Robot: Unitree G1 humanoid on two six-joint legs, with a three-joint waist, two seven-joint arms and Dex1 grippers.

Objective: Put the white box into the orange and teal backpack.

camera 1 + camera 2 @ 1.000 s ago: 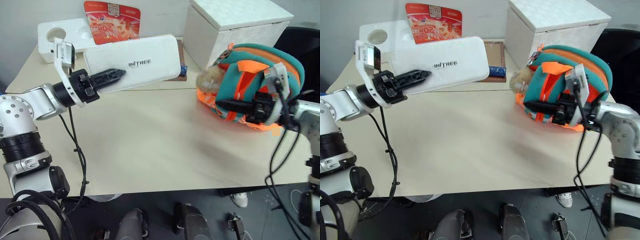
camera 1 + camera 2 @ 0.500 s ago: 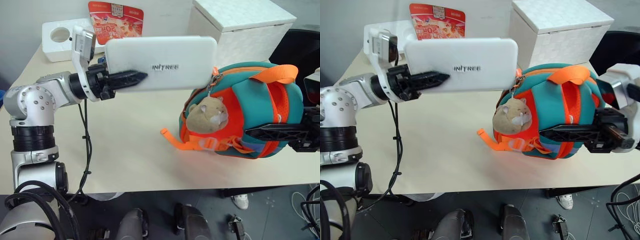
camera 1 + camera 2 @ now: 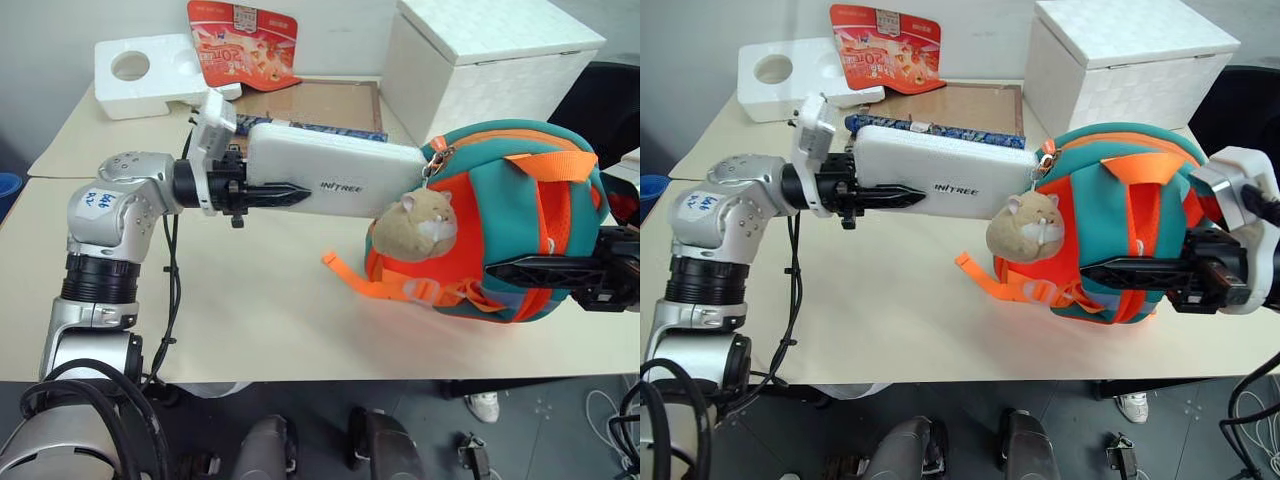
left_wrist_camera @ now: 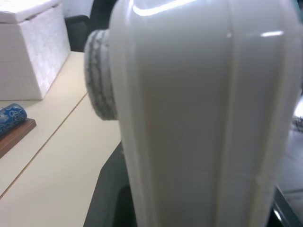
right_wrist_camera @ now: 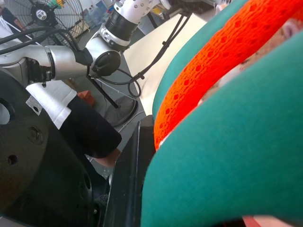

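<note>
We see the small rounded orange and teal fabric backpack (image 3: 510,225) standing on the beige table (image 3: 250,300), its lower part pinched in our right gripper (image 3: 1140,272), jaws shut on it. Our left gripper (image 3: 285,193) clamps the flat white plastic box (image 3: 335,172), whose far end touches the backpack's zip top. We judge insertion is in hand; next the box end must find the opening
</note>
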